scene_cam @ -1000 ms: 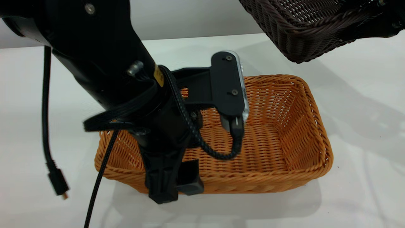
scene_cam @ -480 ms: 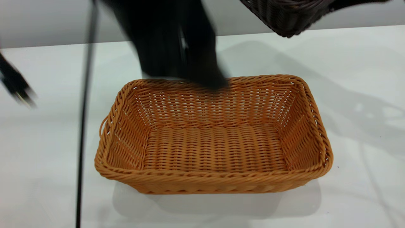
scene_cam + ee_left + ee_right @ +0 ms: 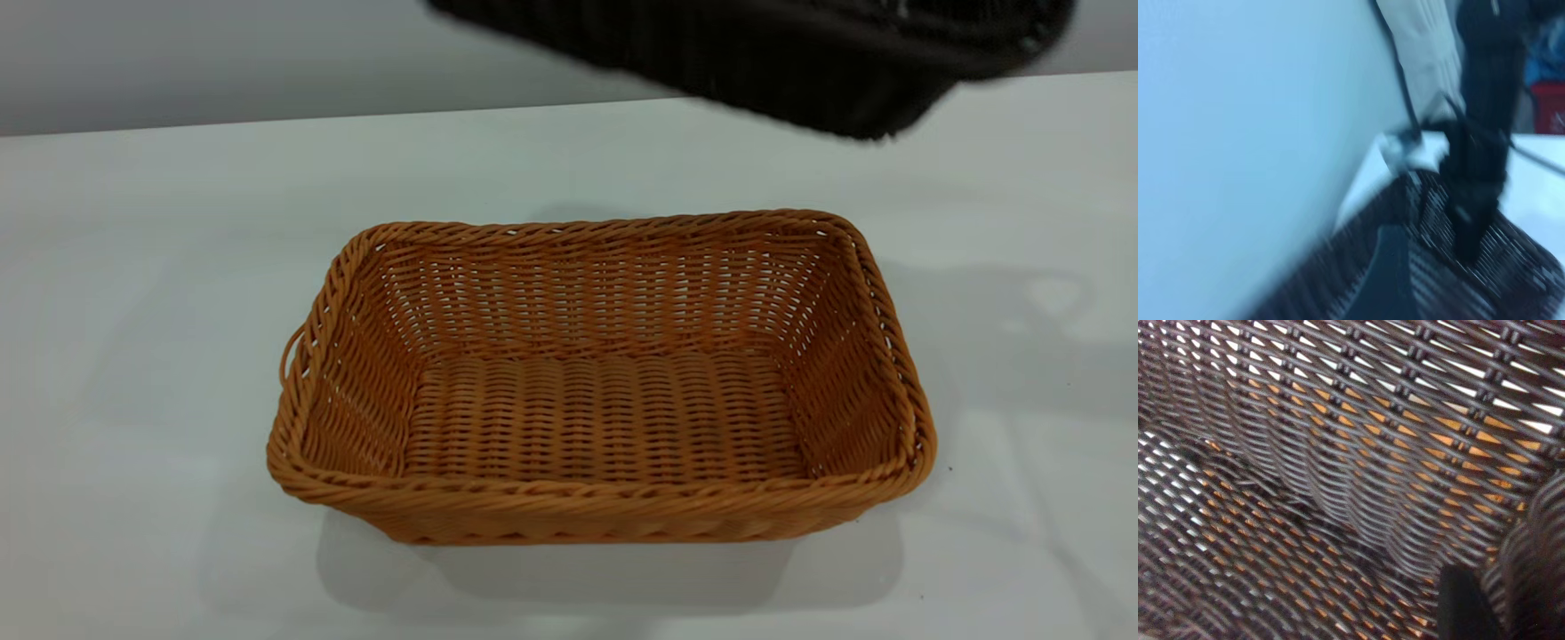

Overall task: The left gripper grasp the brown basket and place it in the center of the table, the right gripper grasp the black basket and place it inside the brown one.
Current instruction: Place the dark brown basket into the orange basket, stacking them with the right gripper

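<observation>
The right gripper is clenched on the rim of the black basket, carrying it in the air above the far edge of the table. The brown basket sits at the table's centre, below and nearer the camera, its long axis running left to right. The left gripper's state cannot be told.

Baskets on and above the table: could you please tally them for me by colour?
Orange-tan: 1, the brown basket, standing on the table.
Near-black: 1, the black basket, held in the air beyond it by the right gripper.
Total: 2 baskets.
</observation>
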Motion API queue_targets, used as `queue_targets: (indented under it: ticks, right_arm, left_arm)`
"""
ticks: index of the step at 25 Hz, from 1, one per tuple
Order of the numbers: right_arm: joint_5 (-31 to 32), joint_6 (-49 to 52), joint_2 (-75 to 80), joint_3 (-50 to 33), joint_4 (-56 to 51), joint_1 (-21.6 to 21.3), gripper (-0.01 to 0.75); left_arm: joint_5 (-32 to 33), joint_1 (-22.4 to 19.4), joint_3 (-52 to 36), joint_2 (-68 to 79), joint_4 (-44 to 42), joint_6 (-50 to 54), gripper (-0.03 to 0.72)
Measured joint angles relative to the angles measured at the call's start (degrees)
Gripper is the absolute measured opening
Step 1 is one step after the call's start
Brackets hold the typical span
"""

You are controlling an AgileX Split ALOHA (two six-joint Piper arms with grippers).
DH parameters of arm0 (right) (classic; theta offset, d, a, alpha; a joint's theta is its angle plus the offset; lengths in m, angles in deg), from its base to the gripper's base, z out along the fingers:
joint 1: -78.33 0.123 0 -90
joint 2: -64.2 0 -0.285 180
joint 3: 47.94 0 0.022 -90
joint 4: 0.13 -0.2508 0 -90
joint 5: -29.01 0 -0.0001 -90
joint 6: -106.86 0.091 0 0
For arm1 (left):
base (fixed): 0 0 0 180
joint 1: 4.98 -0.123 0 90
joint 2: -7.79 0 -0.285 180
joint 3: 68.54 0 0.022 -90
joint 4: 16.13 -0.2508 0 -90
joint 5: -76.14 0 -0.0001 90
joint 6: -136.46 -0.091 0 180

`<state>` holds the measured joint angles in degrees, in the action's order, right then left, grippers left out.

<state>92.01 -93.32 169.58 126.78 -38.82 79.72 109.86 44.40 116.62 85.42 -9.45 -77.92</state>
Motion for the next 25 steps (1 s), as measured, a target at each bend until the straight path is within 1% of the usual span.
queue_targets:
  ticks: [2,6,8,11,13,15,25]
  right_arm:
    - [2.66,-2.01,1.38,0.67,0.02,1.15,0.25]
    - [7.02,-3.56,5.22,2.64,1.07,5.01,0.25]
    - [7.52,-3.68,6.98,3.85,3.85,7.12,0.248]
    - [6.37,-2.75,9.43,5.96,6.71,10.39,0.248]
    - [6.6,-2.66,10.72,6.79,7.93,11.8,0.248]
    - [7.36,-2.66,11.86,6.87,8.24,12.04,0.248]
    - [6.91,-0.06,15.23,6.87,9.23,11.81,0.248]
  left_arm:
    - [-1.91,-0.03,0.43,0.12,-0.05,0.0,0.586]
    - [-1.97,-0.03,0.38,0.77,-0.11,-0.09,0.586]
    - [-1.97,-0.03,0.32,0.91,-0.17,-0.09,0.586]
    - [-1.4,-0.03,0.32,0.91,-0.03,-0.09,0.586]
    - [-1.19,-0.03,0.32,0.91,-0.03,-0.03,0.586]
    - [-1.19,-0.03,0.32,0.91,0.16,0.04,0.585]
    - [-0.83,-0.03,0.32,0.91,0.27,0.46,0.585]
